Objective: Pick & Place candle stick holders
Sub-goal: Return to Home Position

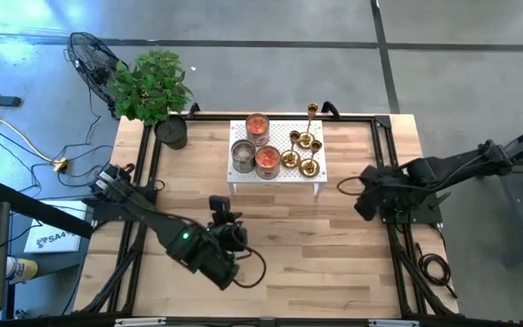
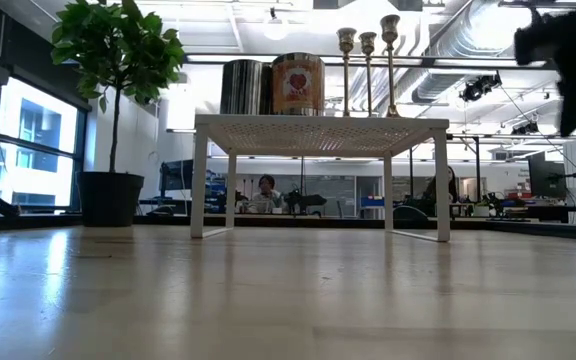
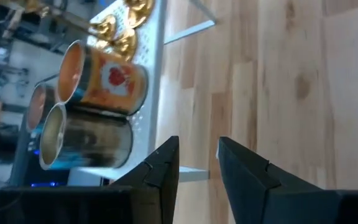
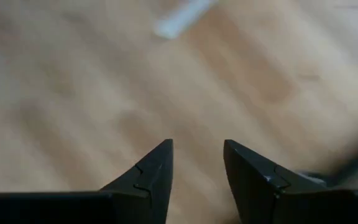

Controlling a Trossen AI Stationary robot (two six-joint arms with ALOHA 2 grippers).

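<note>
Several gold candle stick holders (image 1: 303, 150) stand on their round bases on the right half of a small white perforated stand (image 1: 278, 179). The tallest (image 1: 312, 111) is at its far edge. Three of their stems (image 2: 368, 75) show in the low view, and their bases (image 3: 114, 28) in the left wrist view. My left gripper (image 1: 225, 211) hovers over the bare wood near the stand's near left corner, open a little (image 3: 197, 162), with nothing between its fingers. My right gripper (image 1: 367, 205) hangs to the stand's right, pointing down at bare wood, open a little (image 4: 197, 155), and it is empty.
Two metal cans, orange-red inside (image 1: 262, 143), and a grey tin (image 1: 242, 155) fill the stand's left half. A potted plant (image 1: 155, 89) stands at the table's far left corner. Black frame rails (image 1: 143, 195) run along both sides. The near half of the wooden table (image 1: 316, 245) is bare.
</note>
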